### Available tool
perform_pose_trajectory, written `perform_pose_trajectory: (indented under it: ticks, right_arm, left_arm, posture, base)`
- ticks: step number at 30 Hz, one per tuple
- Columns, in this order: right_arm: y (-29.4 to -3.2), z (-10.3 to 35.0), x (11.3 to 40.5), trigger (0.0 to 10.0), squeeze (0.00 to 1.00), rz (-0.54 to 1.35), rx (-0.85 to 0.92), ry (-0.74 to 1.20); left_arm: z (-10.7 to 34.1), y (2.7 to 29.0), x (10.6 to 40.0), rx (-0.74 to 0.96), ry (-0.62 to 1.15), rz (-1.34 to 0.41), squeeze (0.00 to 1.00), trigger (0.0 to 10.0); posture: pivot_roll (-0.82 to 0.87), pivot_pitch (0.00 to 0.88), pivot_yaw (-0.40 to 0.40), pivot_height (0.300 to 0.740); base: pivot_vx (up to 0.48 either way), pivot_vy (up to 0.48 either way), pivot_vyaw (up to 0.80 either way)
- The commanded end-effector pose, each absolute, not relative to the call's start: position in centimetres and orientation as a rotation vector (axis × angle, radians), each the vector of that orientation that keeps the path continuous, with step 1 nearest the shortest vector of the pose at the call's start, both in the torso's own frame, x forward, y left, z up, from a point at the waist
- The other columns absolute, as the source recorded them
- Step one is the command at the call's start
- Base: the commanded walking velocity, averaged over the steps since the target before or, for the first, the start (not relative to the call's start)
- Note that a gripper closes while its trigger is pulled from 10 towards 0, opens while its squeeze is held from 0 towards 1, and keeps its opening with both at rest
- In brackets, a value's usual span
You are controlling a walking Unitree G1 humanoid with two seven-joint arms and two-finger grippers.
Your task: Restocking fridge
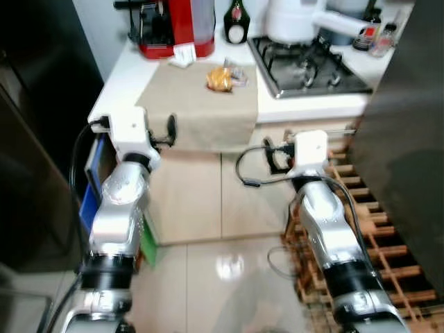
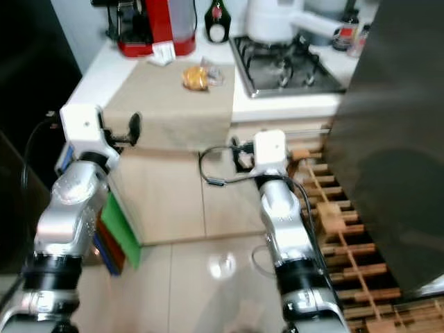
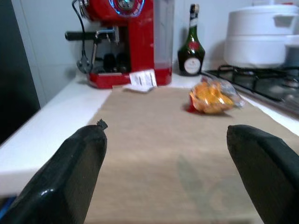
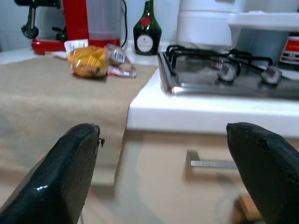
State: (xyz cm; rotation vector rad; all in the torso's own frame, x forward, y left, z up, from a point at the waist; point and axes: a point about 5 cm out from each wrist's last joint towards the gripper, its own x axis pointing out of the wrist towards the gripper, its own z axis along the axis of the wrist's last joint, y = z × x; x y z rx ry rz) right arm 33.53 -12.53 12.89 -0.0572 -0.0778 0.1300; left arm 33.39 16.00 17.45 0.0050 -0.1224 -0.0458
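Note:
An orange packet of food in clear wrap lies on a beige cloth on the white counter, in front of a red coffee machine. My left gripper is held at the counter's front edge, a little above the cloth. Its fingers stand wide apart, open and empty, and the packet lies well ahead of them. My right gripper hangs lower, before the cabinet front beneath the hob. It is open and empty too, with the packet ahead of it and off to one side.
A dark green bottle, a white pot and a gas hob sit at the back right. A tall dark panel rises on the right above a wooden rack. Another dark surface stands left, with blue items beside it.

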Motion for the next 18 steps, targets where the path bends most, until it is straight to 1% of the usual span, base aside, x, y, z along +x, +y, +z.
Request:
perform_pose_trajectory:
  ticks: [1,4,7,8,15,18]
  right_arm:
    - [-11.2,13.7,33.6,10.0,0.00,0.167,-0.049,-0.111]
    - [-10.8,13.9,33.4,10.0,0.00,0.189,-0.046,-0.134]
    - [-10.9,13.9,33.4,10.0,0.00,0.180,-0.049,-0.132]
    - [-10.9,13.8,33.4,10.0,0.00,0.174,-0.048,-0.131]
    - [-11.0,14.2,33.4,10.0,0.00,0.179,-0.062,-0.152]
    - [-10.9,14.7,33.3,10.0,0.00,0.185,-0.064,-0.176]
  left_arm:
    - [17.9,16.9,33.3,0.018,-0.138,-0.027,0.00,10.0]
    - [18.0,16.9,33.5,0.016,-0.141,-0.032,0.00,10.0]
    - [18.2,16.7,33.6,0.018,-0.147,-0.045,0.00,10.0]
    - [18.3,16.6,33.7,0.051,-0.154,-0.050,0.00,10.0]
    - [18.8,16.6,34.0,0.038,-0.173,-0.056,0.00,10.0]
    - [19.3,16.7,34.2,0.039,-0.190,-0.064,0.00,10.0]
  posture:
    - [0.01,0.000,0.042,0.740]
    - [0.01,0.000,0.045,0.740]
    - [0.01,0.000,0.045,0.740]
    - [0.00,0.000,0.045,0.740]
    - [0.00,0.000,0.041,0.740]
    - [0.00,0.000,0.043,0.740]
  base:
    - [0.480,0.000,0.00]
    - [0.480,0.000,0.00]
    - [0.480,0.000,0.00]
    - [0.480,0.000,0.00]
    - [0.480,0.000,0.00]
    - [0.480,0.000,-0.69]
